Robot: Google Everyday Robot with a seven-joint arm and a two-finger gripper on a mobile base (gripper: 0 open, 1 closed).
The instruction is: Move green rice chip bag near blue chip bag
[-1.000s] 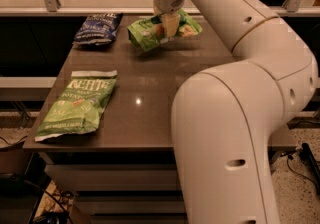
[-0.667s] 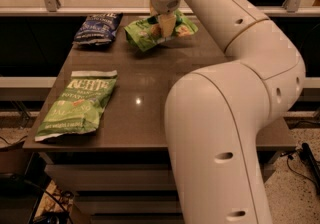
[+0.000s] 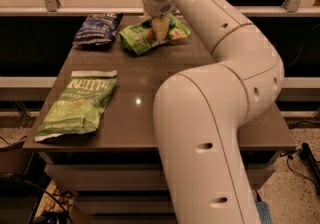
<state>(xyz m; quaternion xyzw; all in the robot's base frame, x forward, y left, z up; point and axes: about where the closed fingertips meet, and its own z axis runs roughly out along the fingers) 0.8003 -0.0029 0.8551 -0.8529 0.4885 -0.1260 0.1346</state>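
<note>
The gripper is seen at the table's far edge, near its middle, closed on the green rice chip bag, which is pinched at its centre. That bag is found on the table's far side, its logo not legible. The blue chip bag is located at the table's far left corner, just beside the green bag but apart from it; its white lettering cannot be read. A flatter light green bag marked "KETTLE" is noted flat at the table's near left.
</note>
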